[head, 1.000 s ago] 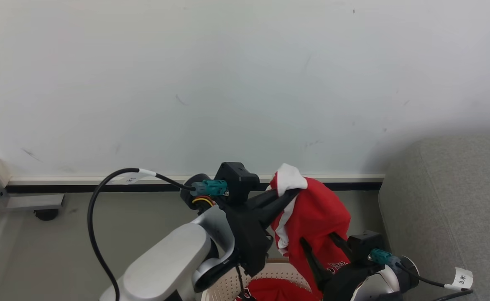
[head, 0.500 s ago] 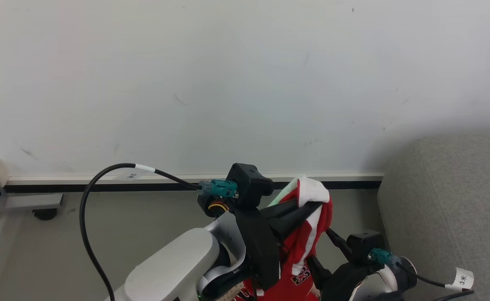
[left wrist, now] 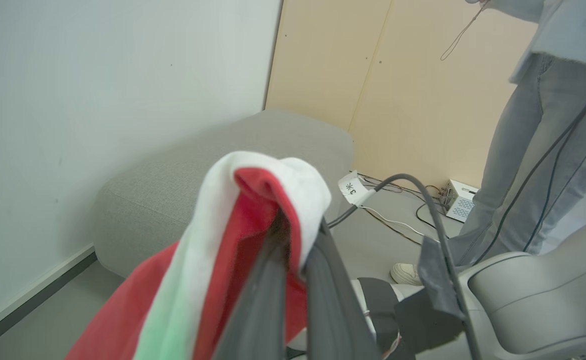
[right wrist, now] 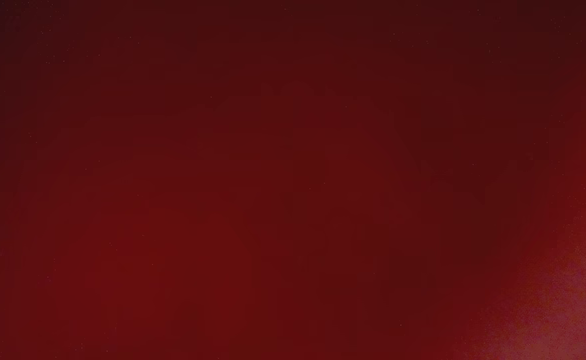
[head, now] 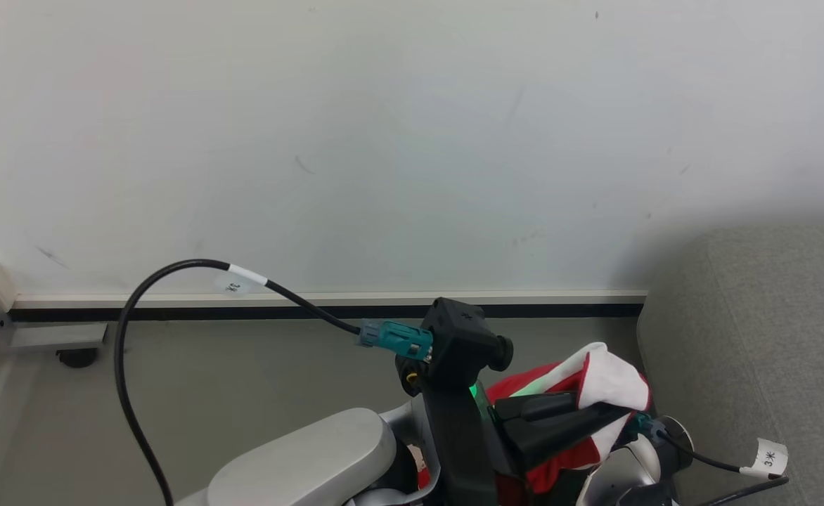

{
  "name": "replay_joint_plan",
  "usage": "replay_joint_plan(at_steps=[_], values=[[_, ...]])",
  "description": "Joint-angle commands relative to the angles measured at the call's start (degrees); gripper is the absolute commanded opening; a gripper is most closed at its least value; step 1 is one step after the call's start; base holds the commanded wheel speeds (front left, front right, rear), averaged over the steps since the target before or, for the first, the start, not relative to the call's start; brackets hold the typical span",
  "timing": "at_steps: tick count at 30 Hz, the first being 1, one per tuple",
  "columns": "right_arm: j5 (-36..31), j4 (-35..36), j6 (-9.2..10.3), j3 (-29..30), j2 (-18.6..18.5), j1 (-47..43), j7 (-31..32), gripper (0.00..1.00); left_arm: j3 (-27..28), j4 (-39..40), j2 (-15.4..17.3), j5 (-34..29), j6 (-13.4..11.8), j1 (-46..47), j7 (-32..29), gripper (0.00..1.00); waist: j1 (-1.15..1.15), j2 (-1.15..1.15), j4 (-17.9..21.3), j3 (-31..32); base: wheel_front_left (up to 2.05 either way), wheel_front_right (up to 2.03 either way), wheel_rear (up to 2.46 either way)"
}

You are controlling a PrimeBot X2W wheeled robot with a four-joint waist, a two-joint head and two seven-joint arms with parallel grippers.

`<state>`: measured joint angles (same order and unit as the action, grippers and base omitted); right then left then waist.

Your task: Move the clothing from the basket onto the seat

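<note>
red fabric of the clothing [right wrist: 293, 180] lay right against the right wrist lens, so i cannot tell how the right gripper's jaws stood. in the head view the left gripper [head: 612, 413] sat at 5 o'clock. its dark fingers [head: 559, 422] pointed toward 3 o'clock and were pinched shut on a white-banded fold of the clothing [head: 612, 376]. the rest of the red cloth hung below them, beside the right arm's wrist [head: 665, 439]. from the left wrist, that fold [left wrist: 253, 200] draped over the closed fingers [left wrist: 263, 300], held up in the air. the seat [head: 756, 337] lay just beyond at 4 o'clock, apart from the cloth. farther off ran the grey floor [head: 243, 393] and the white wall [head: 384, 140]. in the left wrist view a person's legs [left wrist: 523, 175] in grey jeans stood at 2 o'clock.
</note>
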<state>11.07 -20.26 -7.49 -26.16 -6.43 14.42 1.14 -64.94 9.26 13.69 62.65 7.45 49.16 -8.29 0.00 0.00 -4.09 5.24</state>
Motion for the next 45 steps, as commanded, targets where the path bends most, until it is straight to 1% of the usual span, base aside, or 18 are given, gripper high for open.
replay_joint_plan(at_steps=[1, 2, 3, 4, 6, 12, 13, 14, 15, 22, 24, 26, 29, 35, 39, 42, 45], values=[[0.6, -0.1, 0.0, -0.7, -0.2, 0.3, -0.4, 1.0, -1.1, 0.4, 1.1, 1.6, 0.0, 1.2, 1.2, 0.0, 0.0, 0.0, 0.1, 0.0, 0.0, 0.0, 0.0], [0.6, -0.1, 0.0, -0.7, -0.2, 0.3, -0.4, 1.0, -1.1, 0.4, 1.1, 1.6, 0.0, 1.2, 1.2, 0.0, 0.0, 0.0, 0.1, 0.0, 0.0, 0.0, 0.0], [0.7, -0.1, 0.0, -0.9, -0.2, 0.4, -0.5, 0.9, -1.7, 0.4, 1.5, 1.9, 0.0, 1.6, 1.7, 0.0, 0.0, 0.0, 0.2, 0.0, 0.0, 0.0, 0.0], [0.7, -0.1, 0.0, -1.0, -0.3, 0.5, -0.6, 0.35, -2.0, 0.2, 1.8, 2.4, 0.0, 1.9, 2.4, 0.0, 0.0, 0.0, 0.2, -0.1, 0.0, 0.0, 0.0], [0.8, -0.1, 0.0, -1.4, -0.3, 0.4, -0.7, 0.0, -2.7, -0.7, 2.6, 3.1, 0.0, 2.6, 3.6, 0.0, 0.0, 0.0, 0.3, -0.1, 0.0, 0.0, 0.0], [1.6, -0.2, 0.0, -1.8, -1.0, -0.4, -0.7, 0.0, -3.1, -6.2, 4.3, 2.4, 0.0, 3.2, 7.3, 0.0, 0.0, 0.0, 0.5, -0.1, 0.0, 0.0, 0.0], [1.7, -0.2, 0.0, -1.7, -1.1, -0.6, -0.7, 0.0, -2.8, -7.9, 4.6, 1.8, -0.4, 3.1, 7.9, 0.0, 0.0, 0.0, 0.6, 0.0, 0.0, 0.0, 0.0], [1.8, -0.1, 0.0, -1.6, -1.1, -0.7, -0.6, 0.0, -2.3, -9.3, 4.7, 1.2, -1.1, 2.9, 8.9, 0.4, 0.0, 0.0, 0.7, 0.0, 0.0, 0.0, 0.0], [1.8, 0.0, 0.0, -1.5, -1.1, -0.8, -0.5, 0.0, -2.0, -11.0, 4.7, 0.5, -1.9, 2.6, 9.7, 0.99, 0.0, 0.0, 0.7, 0.0, 0.0, 0.0, 0.0], [1.7, 0.9, 0.0, 0.0, -0.8, -1.7, -0.6, 0.0, -1.2, -22.3, 4.7, -3.0, -6.9, 0.2, 14.6, 1.0, 0.0, 0.0, 1.3, 0.2, 0.0, 0.0, 0.0], [1.4, 1.3, 0.0, 0.3, -0.7, -2.3, -0.5, 0.0, -1.0, -25.0, 4.7, -3.9, -8.0, -0.4, 16.4, 1.0, 0.0, 0.0, 1.6, 0.2, 0.0, 0.0, 0.0], [1.0, 1.7, 0.0, 0.7, -0.7, -2.6, -0.4, 0.0, -1.1, -27.2, 4.8, -4.7, -8.5, -1.5, 18.3, 1.0, 0.0, 0.0, 1.8, 0.2, 0.0, 0.0, 0.0], [0.5, 2.5, 0.0, 1.6, -0.7, -3.2, -0.4, 0.0, -1.3, -29.6, 5.0, -5.8, -8.4, -2.8, 20.5, 1.0, 0.0, 0.0, 2.4, 0.1, 0.0, 0.0, 0.0], [-0.5, 5.0, 0.0, 3.6, -2.0, -4.7, 0.5, 0.0, 0.6, -31.7, 6.0, -6.9, -7.2, -6.4, 23.0, 1.0, 0.0, 0.0, 4.6, -0.8, 0.0, 0.0, 0.0], [-1.2, 7.4, 0.0, 5.7, -2.5, -6.2, 1.5, 0.0, 2.9, -31.0, 6.8, -7.5, -6.4, -9.2, 23.5, 1.0, 0.0, 0.0, 7.0, -1.9, 0.0, 0.0, 0.0], [-1.7, 9.4, 0.0, 7.5, -2.5, -7.1, 2.2, 0.0, 5.1, -29.3, 6.5, -8.9, -5.5, -10.8, 23.5, 1.0, 0.0, 0.0, 9.2, -2.7, 0.0, 0.0, 0.0], [-2.2, 11.5, 0.0, 10.6, -1.9, -9.1, 2.6, 0.0, 7.6, -28.0, 5.9, -11.1, -5.4, -13.3, 23.5, 1.0, 0.0, 0.0, 11.7, -3.4, 0.0, 0.0, 0.0]])
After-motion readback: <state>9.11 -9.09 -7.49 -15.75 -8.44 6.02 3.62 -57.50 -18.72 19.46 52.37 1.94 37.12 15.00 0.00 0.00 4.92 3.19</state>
